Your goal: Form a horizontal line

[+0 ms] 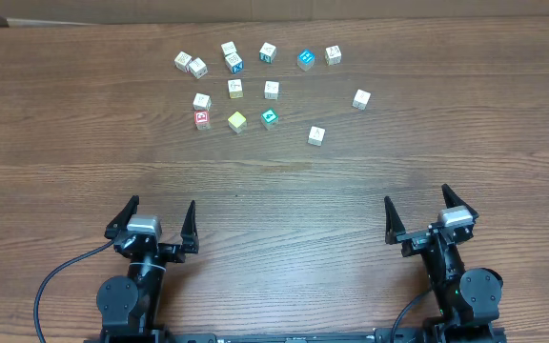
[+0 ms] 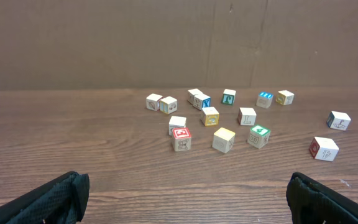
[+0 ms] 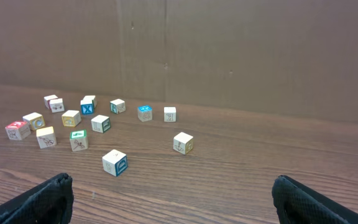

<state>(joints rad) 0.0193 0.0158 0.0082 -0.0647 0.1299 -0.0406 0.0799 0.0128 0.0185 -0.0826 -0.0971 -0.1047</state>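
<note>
Small lettered cubes lie scattered at the far side of the table, none in a row. A red-topped cube (image 1: 201, 118) (image 2: 181, 139) sits at the near left of the cluster, with a white cube (image 1: 202, 100) (image 2: 177, 124) just behind it. A pale yellow cube (image 1: 237, 121) (image 2: 223, 139) lies to its right. The blue cube with a white X (image 1: 235, 64) (image 3: 87, 107) is further back. My left gripper (image 1: 160, 207) (image 2: 185, 190) and right gripper (image 1: 417, 198) (image 3: 171, 190) stand open and empty near the front edge, well short of the cubes.
A green cube (image 1: 270, 117) sits right of the yellow one. A blue-topped cube (image 1: 306, 59) and several white cubes lie in the back rows. Two white cubes (image 1: 316, 135) (image 1: 361, 98) stand apart to the right. A brown cardboard wall (image 2: 166, 37) rises behind the table.
</note>
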